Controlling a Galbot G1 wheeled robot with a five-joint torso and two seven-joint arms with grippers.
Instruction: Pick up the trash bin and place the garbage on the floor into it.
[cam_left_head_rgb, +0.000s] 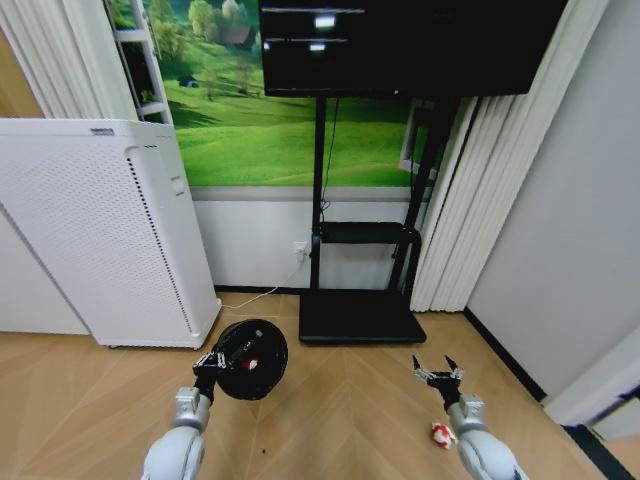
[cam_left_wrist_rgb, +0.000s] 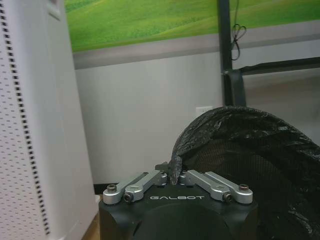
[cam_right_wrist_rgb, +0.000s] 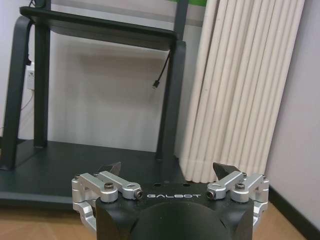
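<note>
Herringbone parquet floor (cam_left_head_rgb: 340, 400) in light brown wood runs up to a grey wall under a green meadow mural; tall white perforated appliance (cam_left_head_rgb: 100, 230) stands at left, black TV stand (cam_left_head_rgb: 360, 300) with dark screen at centre, white pleated curtain (cam_left_head_rgb: 460, 200) at right.

Left gripper (cam_left_head_rgb: 212, 362) has the small black round trash bin (cam_left_head_rgb: 250, 360) by its rim. In the left wrist view the two fingers sit pinched together on the crinkled black liner edge (cam_left_wrist_rgb: 175, 167), with the mesh wall of the bin curving away just past them. Bin looks tilted, mouth turned toward the head camera, something red visible inside (cam_left_head_rgb: 254, 362). Its base hangs clear of the floor. Holding by the rim leaves the mouth unobstructed for dropping litter in, likely the reason for that grip.

Right gripper (cam_left_head_rgb: 437, 375) hangs low over the floor at right, fingers spread wide with nothing between them; right wrist view confirms the pads (cam_right_wrist_rgb: 111, 169) well apart, facing the stand's base and curtain. Hollow spread suggests readiness for a pick.

Garbage seen: one white-and-red crumpled scrap (cam_left_head_rgb: 440, 433) on the floor, near the right forearm, behind the fingertips. Bin and scrap are well apart, so one must travel.
</note>
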